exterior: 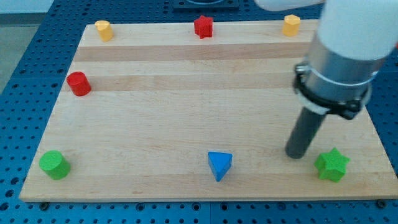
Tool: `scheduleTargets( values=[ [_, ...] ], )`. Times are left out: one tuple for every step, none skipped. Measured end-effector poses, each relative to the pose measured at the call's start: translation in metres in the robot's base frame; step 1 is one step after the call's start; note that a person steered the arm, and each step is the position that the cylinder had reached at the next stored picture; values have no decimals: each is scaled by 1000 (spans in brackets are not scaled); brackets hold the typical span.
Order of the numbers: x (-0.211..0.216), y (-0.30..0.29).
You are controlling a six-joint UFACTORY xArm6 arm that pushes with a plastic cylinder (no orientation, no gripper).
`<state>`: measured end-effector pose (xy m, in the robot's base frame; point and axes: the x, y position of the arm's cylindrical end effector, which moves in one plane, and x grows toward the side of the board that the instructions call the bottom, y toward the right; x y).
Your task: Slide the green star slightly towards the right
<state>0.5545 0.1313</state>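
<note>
We carry no gripper, only a rod. Our tip [296, 154] rests just left of the green star [331, 165] near the bench's [186, 81] bottom-right corner, seemingly ready to push; next, a short, gentle rightward nudge.

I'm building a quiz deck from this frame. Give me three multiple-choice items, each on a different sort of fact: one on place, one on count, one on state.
1. Where is my tip relative to the green star?
A. at the star's left
B. at the star's right
C. at the view's top edge

2. How many yellow blocks are on the board?
A. one
B. two
C. three

3. Does my tip touch the green star?
A. yes, it presses on it
B. no, a strip of board shows between them
C. the star hides it

Answers: 1 A, the rod ends just left of the star. 2 B, one yellow block top left and another yellow block top right. 3 B, bare wood separates them.
</note>
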Motion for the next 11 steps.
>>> scheduleTargets(
  values=[
    [15, -1],
    [16, 21],
    [16, 21],
    [16, 29],
    [16, 35],
    [16, 40],
    [11, 49],
    [1, 53],
    [-9, 68],
    [-9, 84],
    [-10, 85]
  ],
)
